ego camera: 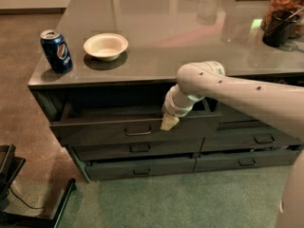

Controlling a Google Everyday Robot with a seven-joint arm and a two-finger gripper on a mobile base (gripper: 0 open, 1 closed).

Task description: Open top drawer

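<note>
The top drawer is a wide dark grey-green drawer with a tall flat front, pulled partly out from under the counter, its dark inside showing behind the front. Its small loop handle sits at the centre of the front. My gripper hangs from the white arm that comes in from the right. It sits at the drawer front's top edge, just right of the handle.
A blue soda can and a white bowl stand on the grey counter at the left. A dark cup stands at the far right. Shallower drawers lie below. A black base part is at the lower left.
</note>
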